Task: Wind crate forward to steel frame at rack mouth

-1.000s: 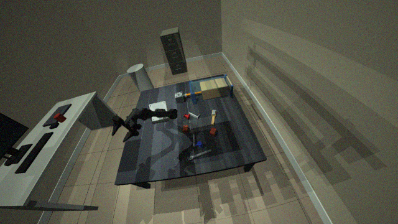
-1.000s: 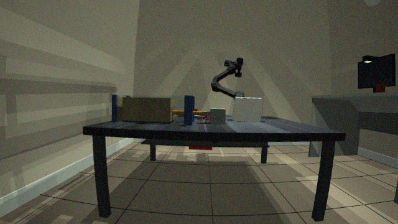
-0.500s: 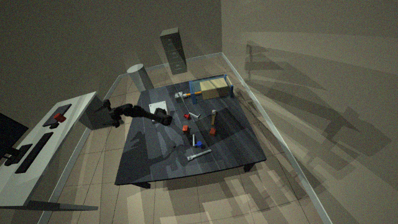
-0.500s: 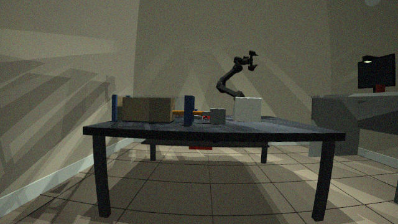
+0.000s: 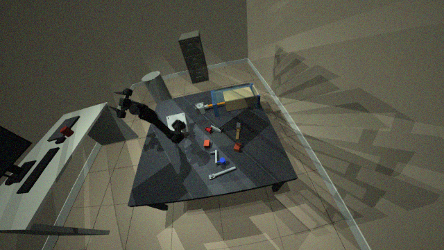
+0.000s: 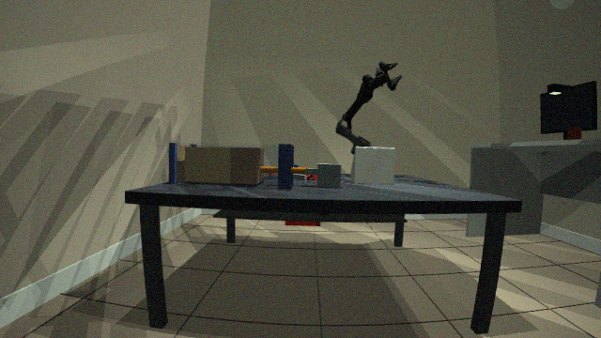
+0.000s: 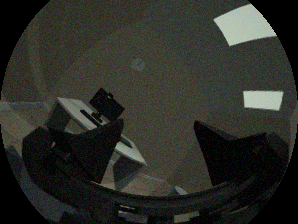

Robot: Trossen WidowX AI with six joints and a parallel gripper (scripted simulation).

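The dark bench [image 5: 194,187] [image 6: 324,205] spreads below the raised gripper [image 5: 121,104] [image 6: 398,74] [image 7: 159,122]. Well apart from the gripper, toward the bench's far side, the tan crate [image 5: 239,98] [image 6: 223,165] sits flat in the blue-framed cubby [image 5: 214,104] [image 6: 283,166]. The gripper's own fingers stand almost fully spread, with nothing between them. Between crate and gripper in the top view, yet lower than the gripper, the small pale winch [image 5: 200,105] [image 6: 329,176] stands on the bench, joined to the crate by an orange strap [image 5: 218,104] [image 6: 272,169].
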